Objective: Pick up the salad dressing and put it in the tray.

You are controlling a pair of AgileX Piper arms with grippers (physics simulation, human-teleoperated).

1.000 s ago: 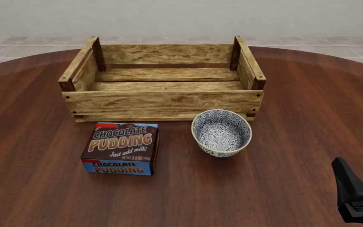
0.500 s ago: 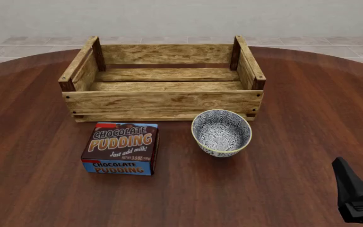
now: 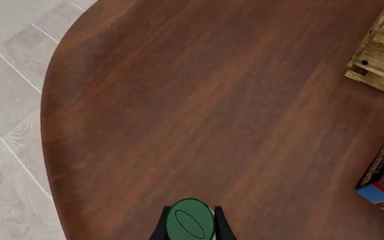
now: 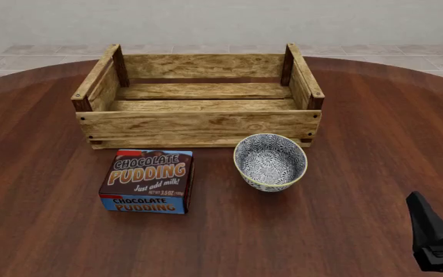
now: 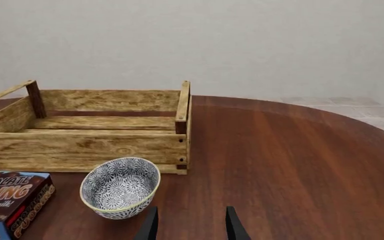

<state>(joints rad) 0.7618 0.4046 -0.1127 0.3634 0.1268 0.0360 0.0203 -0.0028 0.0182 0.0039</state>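
The salad dressing [image 3: 190,220] shows only as its dark green cap, seen from above in the left wrist view. My left gripper [image 3: 190,228] is shut on it, with a dark finger on each side of the cap. The bottle's body is hidden below the cap, and the front view does not show the bottle. The tray [image 4: 198,124], a light-wood slatted crate, stands at the far middle of the table with nothing visible inside. My right gripper [image 4: 440,203] hangs open at the near right, its fingers [image 5: 150,226] apart over bare table.
A blue-and-brown chocolate pudding box [image 4: 148,180] lies in front of the tray's left half. A blue-patterned bowl [image 4: 270,161] stands in front of its right half. The table's left rim and the tiled floor [image 3: 12,100] show in the left wrist view.
A dark sliver of the left arm has appeared at the bottom left corner of the front view. The right gripper and the objects have not moved.
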